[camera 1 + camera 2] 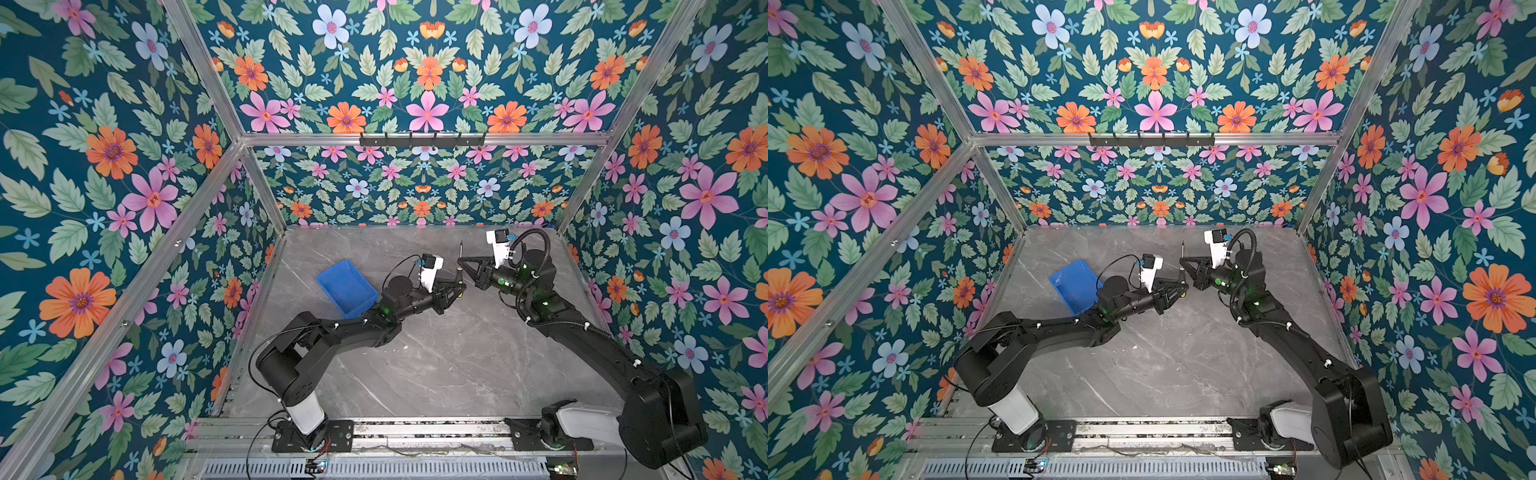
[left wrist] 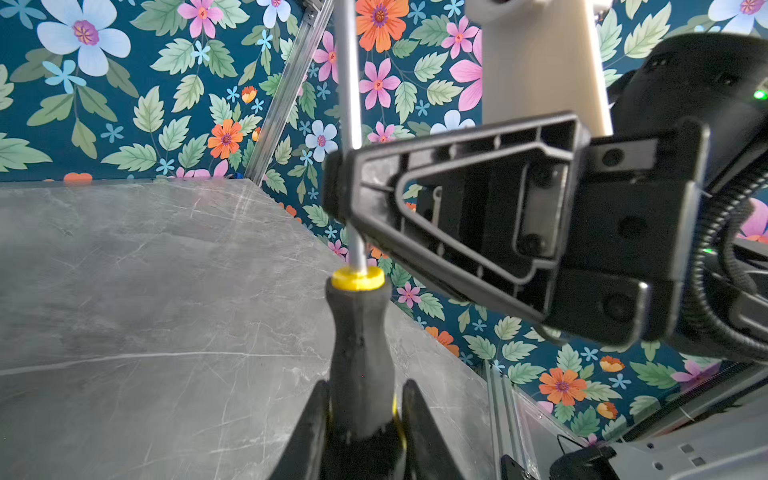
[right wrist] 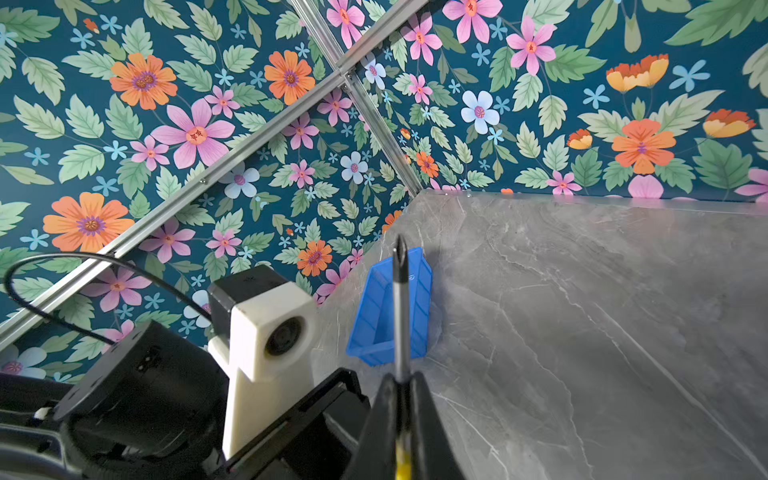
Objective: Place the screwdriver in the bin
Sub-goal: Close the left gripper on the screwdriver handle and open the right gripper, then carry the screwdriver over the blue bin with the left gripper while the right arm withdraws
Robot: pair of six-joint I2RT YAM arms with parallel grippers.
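The screwdriver (image 1: 460, 253) hangs above the table between both arms, shaft pointing to the back wall. My left gripper (image 1: 459, 286) is shut on its black-and-yellow handle (image 2: 360, 345), seen close up in the left wrist view. My right gripper (image 1: 460, 261) reaches in from the right, its fingers pressed close round the thin metal shaft (image 3: 400, 311) just above the handle. The blue bin (image 1: 347, 286) sits on the table to the left of both grippers, partly hidden by the left arm. In the right wrist view the bin (image 3: 372, 328) lies beyond the shaft tip and looks empty.
The grey marble table (image 1: 436, 365) has floral walls on three sides and aluminium posts at the corners. A black hook rail (image 1: 422, 140) is mounted high on the back wall. Both arm bases stand at the front edge.
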